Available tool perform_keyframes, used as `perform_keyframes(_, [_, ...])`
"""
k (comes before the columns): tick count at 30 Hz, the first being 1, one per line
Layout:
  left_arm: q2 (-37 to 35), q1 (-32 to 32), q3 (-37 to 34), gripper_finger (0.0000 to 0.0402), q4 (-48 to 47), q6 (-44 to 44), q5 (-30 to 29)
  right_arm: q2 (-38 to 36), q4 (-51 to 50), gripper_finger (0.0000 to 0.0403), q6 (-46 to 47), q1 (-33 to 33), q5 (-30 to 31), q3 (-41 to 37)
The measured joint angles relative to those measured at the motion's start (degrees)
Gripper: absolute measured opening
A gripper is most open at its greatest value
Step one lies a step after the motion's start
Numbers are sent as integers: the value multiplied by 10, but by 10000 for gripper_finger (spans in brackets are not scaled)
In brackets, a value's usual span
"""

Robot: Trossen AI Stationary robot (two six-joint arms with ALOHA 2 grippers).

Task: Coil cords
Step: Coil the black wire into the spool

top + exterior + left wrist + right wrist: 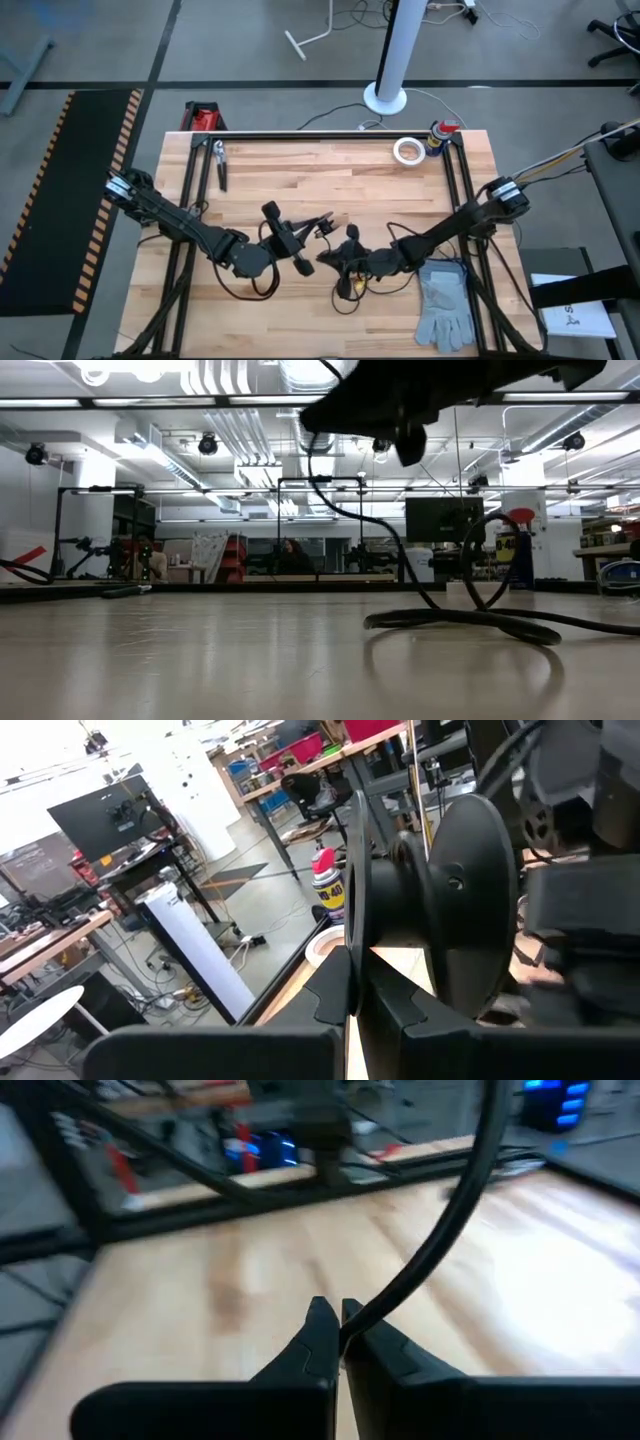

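Cord [440, 1230] rises slantwise from clamped right gripper [338, 1325]; left gripper [358, 982] seemingly pinches spool [440, 910]

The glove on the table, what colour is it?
Grey. The glove shows best in the high view, beside the right arm.

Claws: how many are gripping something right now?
2. The left claw clamps the flange of a black reel, mid-table; the right claw, just beside it, pinches the black cord.
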Motion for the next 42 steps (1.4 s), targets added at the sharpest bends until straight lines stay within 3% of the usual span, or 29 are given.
perform_keyframes(6, [0,-15,0,0,-1,0,0,-57,-87,2,-4,0,69,-18])
perform_keyframes(19, [0,-24,0,0,-83,-22,-1,-175,-92,1,-40,27,148,-79])
perform_keyframes(23, [1,-16,0,0,-131,-53,0,-190,-82,0,-61,40,141,-74])
perform_keyframes(34, [21,15,0,0,-134,-66,0,-156,-84,0,-151,54,83,16])
perform_keyframes(42, [21,25,0,0,-134,-89,9,-96,-170,0,-183,47,42,116])
